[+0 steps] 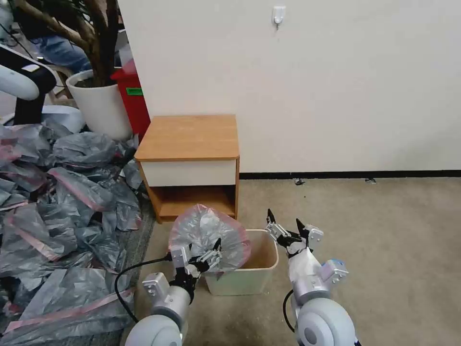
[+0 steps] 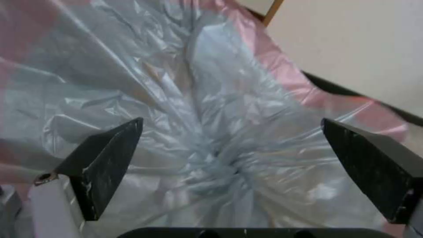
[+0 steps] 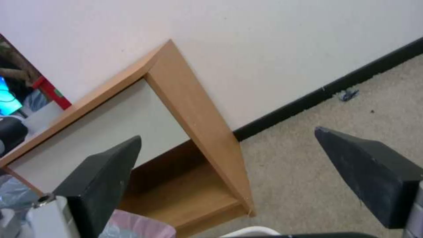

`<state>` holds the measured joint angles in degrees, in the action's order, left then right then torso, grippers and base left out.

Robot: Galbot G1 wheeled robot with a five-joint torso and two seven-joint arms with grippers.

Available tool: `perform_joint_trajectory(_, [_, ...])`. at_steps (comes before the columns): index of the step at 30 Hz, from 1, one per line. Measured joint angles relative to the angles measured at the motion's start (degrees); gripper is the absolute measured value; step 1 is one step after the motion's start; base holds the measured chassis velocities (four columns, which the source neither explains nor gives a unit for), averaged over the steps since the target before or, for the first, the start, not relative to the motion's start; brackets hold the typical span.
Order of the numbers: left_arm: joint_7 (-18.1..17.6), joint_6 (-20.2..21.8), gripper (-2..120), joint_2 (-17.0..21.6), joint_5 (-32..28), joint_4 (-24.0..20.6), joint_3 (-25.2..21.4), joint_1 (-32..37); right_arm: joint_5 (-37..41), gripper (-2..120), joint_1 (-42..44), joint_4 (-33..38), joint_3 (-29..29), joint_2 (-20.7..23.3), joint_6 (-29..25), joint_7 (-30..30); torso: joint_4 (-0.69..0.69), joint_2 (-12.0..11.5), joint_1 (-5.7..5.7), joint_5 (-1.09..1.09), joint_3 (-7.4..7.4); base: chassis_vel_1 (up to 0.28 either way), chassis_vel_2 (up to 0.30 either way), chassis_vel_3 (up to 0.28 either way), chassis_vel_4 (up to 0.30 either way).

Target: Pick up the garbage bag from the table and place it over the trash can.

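I see the garbage bag (image 1: 207, 235) billowed up over the left half of the trash can (image 1: 259, 274), which stands on the carpet in front of the table (image 1: 189, 137). My left gripper (image 1: 199, 257) sits against the bag's near side, fingers (image 2: 105, 155) spread wide with nothing pinched between them. My right gripper (image 1: 287, 229) hovers just past the can's right rim, also wide and empty.
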<state>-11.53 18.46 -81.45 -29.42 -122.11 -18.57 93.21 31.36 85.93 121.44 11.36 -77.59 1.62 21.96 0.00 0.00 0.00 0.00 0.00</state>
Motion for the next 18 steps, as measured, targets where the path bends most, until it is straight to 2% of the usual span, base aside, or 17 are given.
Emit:
perform_joint_trajectory(11, [-1.2,0.55,100,0.58,-0.08,2.48,0.32,-1.62,0.15,100,-0.28,-0.69,0.3,0.27,-0.24,-0.07,0.0,0.0,0.0,0.0,0.0,0.0,0.0,0.0,0.0])
perform_joint_trajectory(18, [-1.38,1.77,97,1.44,-0.21,1.98,-0.27,-1.68,0.31,100,-0.53,-1.29,0.51,0.24,-0.47,-0.06,0.0,0.0,0.0,0.0,0.0,0.0,0.0,0.0,0.0])
